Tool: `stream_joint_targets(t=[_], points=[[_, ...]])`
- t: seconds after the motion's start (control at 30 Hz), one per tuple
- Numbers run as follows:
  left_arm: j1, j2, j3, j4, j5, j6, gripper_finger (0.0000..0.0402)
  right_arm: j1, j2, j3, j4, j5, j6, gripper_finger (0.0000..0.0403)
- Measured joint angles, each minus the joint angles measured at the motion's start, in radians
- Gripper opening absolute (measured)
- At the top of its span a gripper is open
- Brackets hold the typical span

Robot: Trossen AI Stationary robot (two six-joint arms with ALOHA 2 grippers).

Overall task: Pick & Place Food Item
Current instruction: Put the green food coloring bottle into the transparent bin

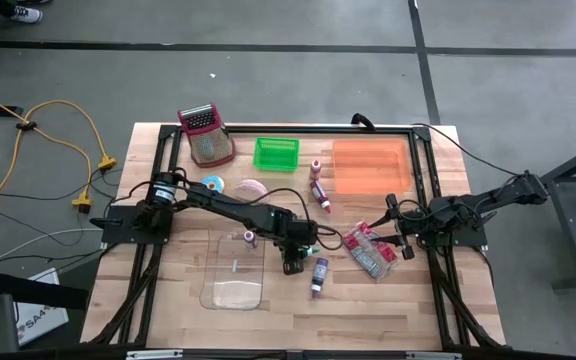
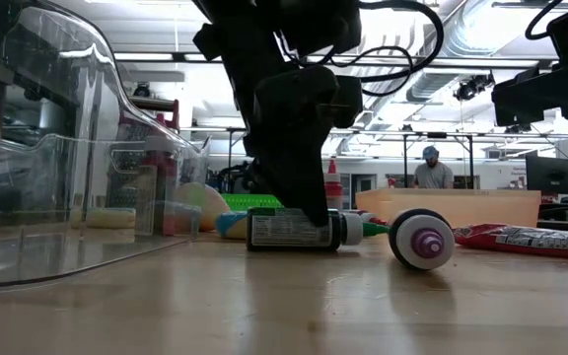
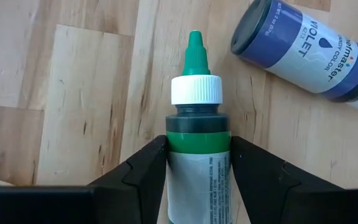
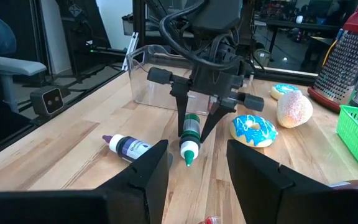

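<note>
A small bottle with a green tip, white cap and green band (image 3: 197,124) lies on its side on the wooden table, also in the low view (image 2: 289,229) and the right wrist view (image 4: 189,138). My left gripper (image 3: 199,155) (image 1: 295,262) is shut on it at mid-table. A violet bottle (image 3: 309,53) (image 1: 319,274) lies on its side just beside it, touched by nothing. My right gripper (image 4: 197,168) (image 1: 400,240) waits open at the table's right, with nothing between its fingers. My left gripper pinches the green bottle's body just below the neck, at the green band (image 3: 197,140), between its two fingers (image 3: 148,162). The fingers slant steeply down from above and lie across the bottle. The bottle lies level on the table, tip pointing away from the gripper.
A clear plastic container (image 1: 236,268) lies left of the gripper. Snack packets (image 1: 373,250) lie by my right gripper. At the back stand a green basket (image 1: 276,152), an orange bin (image 1: 370,168) and a grater (image 1: 205,135); donuts (image 4: 253,129) and more bottles (image 1: 318,185) lie between.
</note>
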State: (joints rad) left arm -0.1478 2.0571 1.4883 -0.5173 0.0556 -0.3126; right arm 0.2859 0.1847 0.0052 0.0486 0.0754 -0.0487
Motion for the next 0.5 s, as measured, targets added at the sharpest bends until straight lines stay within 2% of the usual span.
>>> stream_joint_targets(t=[0.5], points=[[-0.019,0.001,-0.002,0.004,-0.013,0.032,0.0166,0.0,0.0,0.0,0.0,0.0,0.0,0.0152]])
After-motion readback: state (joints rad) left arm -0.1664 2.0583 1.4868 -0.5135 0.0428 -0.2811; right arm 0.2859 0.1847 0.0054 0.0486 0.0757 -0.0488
